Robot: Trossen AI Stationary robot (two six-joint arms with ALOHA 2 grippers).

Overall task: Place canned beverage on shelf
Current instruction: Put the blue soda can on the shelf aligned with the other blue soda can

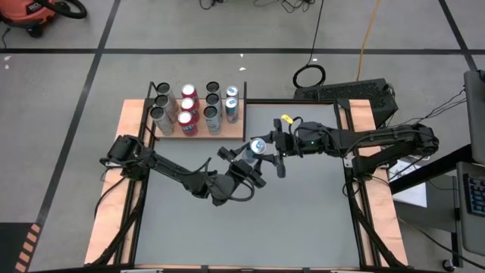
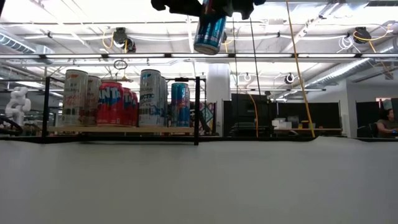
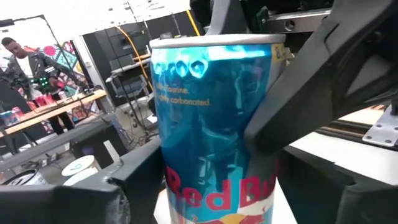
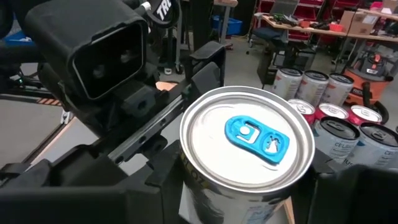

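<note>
A blue and silver canned beverage (image 1: 256, 145) hangs high above the middle of the grey table, upright and slightly tilted in the low view (image 2: 209, 31). My right gripper (image 1: 265, 149) reaches in level from the table's right and is shut on the can. My left gripper (image 1: 248, 155) reaches in level from the left and is open, with a finger on each side of the can (image 3: 214, 124). The shelf (image 1: 170, 135), a wood-grain board with black posts, stands at the far left. Several cans (image 1: 189, 106) stand upright on it. My right gripper pinches the can's round wall just under the top rim (image 4: 193, 180) between its two fingers (image 4: 155, 174). The fingers come level from the table's right. The can is upright, lifted clear of the table, its blue tab up. My left gripper's fingers (image 3: 130, 180) lie close along the can's wall; whether they touch it I cannot tell.
Bare grey tabletop (image 1: 242, 220) lies below and in front of both arms. The shelf's front right black post (image 2: 197, 109) stands beside its cans. A black device (image 1: 348, 92) and a cable coil (image 1: 309, 76) sit beyond the far edge. A person (image 3: 18, 56) stands in the room behind.
</note>
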